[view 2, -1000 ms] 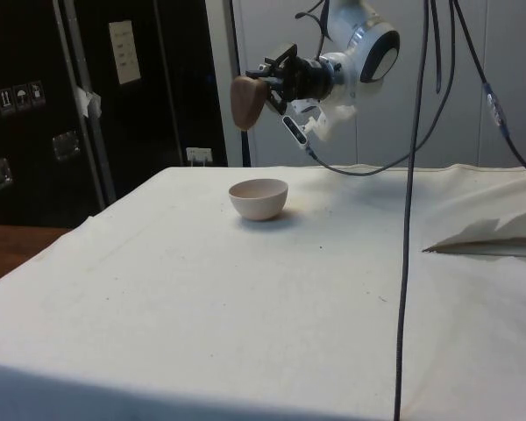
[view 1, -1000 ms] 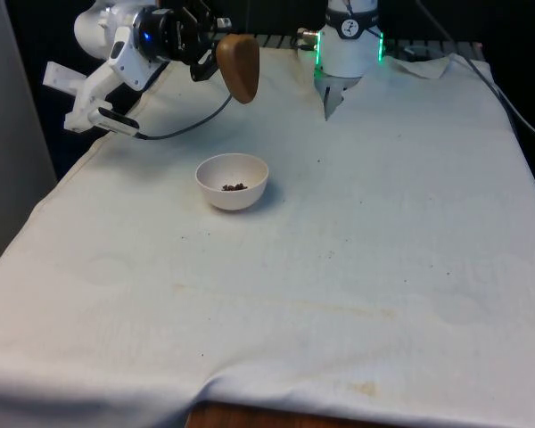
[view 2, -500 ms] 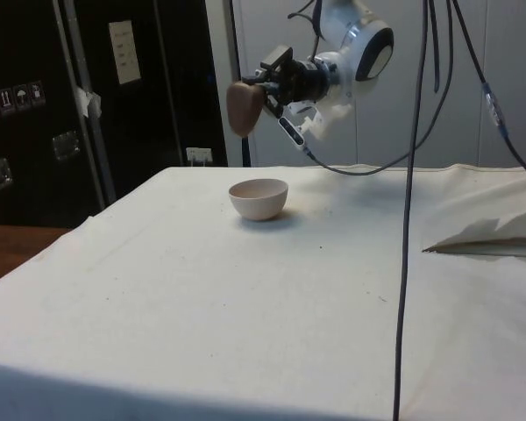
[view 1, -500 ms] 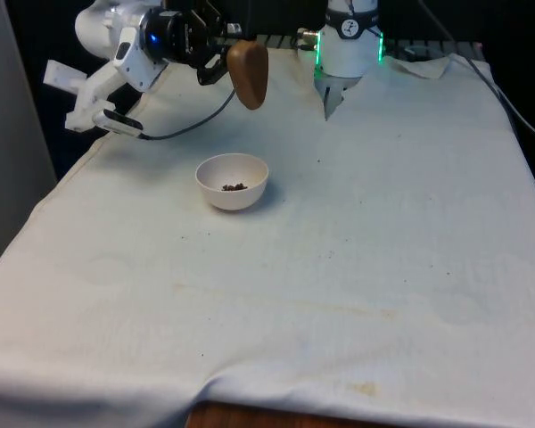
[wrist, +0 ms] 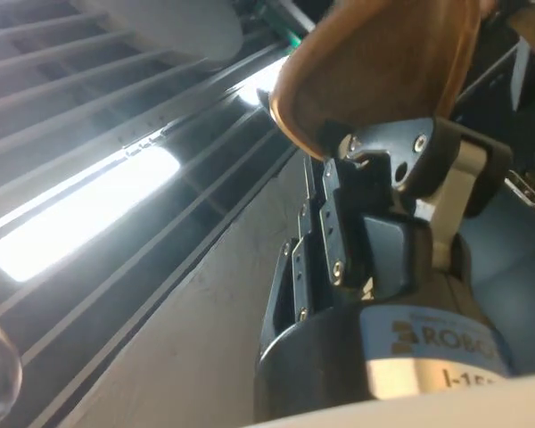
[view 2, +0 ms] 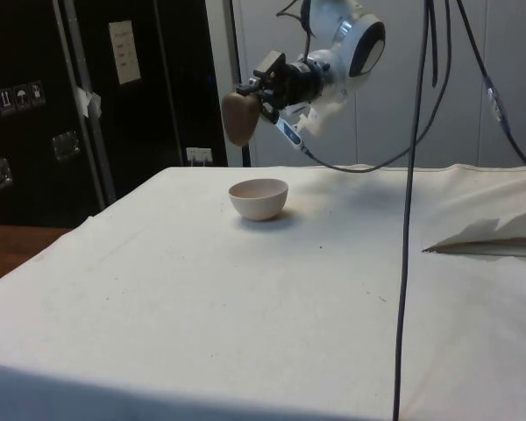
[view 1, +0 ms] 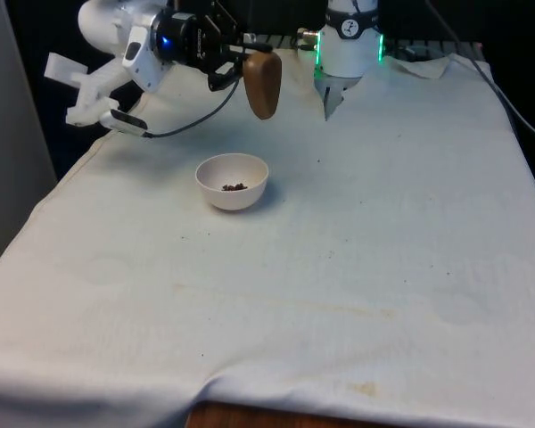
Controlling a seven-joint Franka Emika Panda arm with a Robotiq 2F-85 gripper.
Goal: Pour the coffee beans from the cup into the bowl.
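while the beans already sit in the white bowl, the brown cup has been carried off over the last second, drifting from roughly above the bowl toward the front view's right and slightly down. it hangs high in the air, tipped well over, with the black gripper clamped on its rim. the wrist view shows the fingers pinching the cup wall, one inside and one outside, so the cup is firmly held.

the side view puts the cup up above the bowl, offset a little toward the dark cabinets, nothing touching. the bowl itself hasn't budged; it stands on the white cloth in the far half of the table, nearer the edge on the front view's left. a small dark heap of coffee beans lies at its bottom.

the way it looks, the pour is basically done and the arm is backing the cup away. can't tell from these shots whether any beans are left inside the cup. a few dark specks on the cloth near the bowl might be strays, too small to say.
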